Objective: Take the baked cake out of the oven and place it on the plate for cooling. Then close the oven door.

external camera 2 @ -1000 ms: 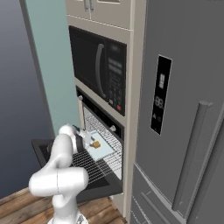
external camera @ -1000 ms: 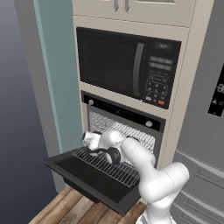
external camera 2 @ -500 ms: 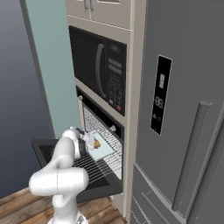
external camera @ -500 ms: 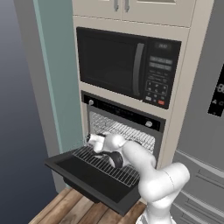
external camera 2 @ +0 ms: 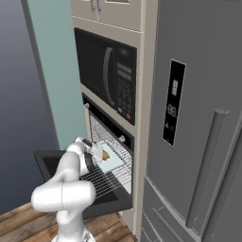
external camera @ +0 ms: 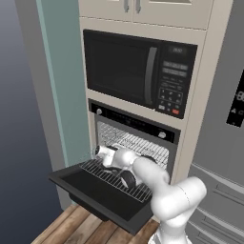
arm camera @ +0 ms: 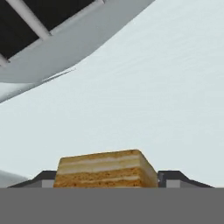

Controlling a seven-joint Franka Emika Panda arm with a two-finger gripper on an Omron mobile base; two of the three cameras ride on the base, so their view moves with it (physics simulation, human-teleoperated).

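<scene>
The oven (external camera: 136, 143) sits below the microwave (external camera: 138, 71), and the oven door (external camera: 102, 198) hangs fully down, its inner face a dark shelf under the pulled-out wire rack (external camera: 114, 178). On that rack lies a pale baking tray (external camera 2: 109, 163), around the rack's middle in the right base view, with the cake (arm camera: 105, 169) resting on it — a layered tan block.

The arm reaches in over the door, and the gripper (arm camera: 105, 177) straddles the cake: a dark fingertip shows just beside each end of the block in the hand view. The jaws stand apart around it; whether the pads already touch its sides I cannot tell.

Risks, as I judge them:
- The cake is soft, so a hard squeeze could crush or split its layers.
- A light or off-centre pinch could let it slip during the lift and drop onto the tray or through to the door.
- Lifting too steeply could knock it against the upper rack or the oven's front edge.
</scene>
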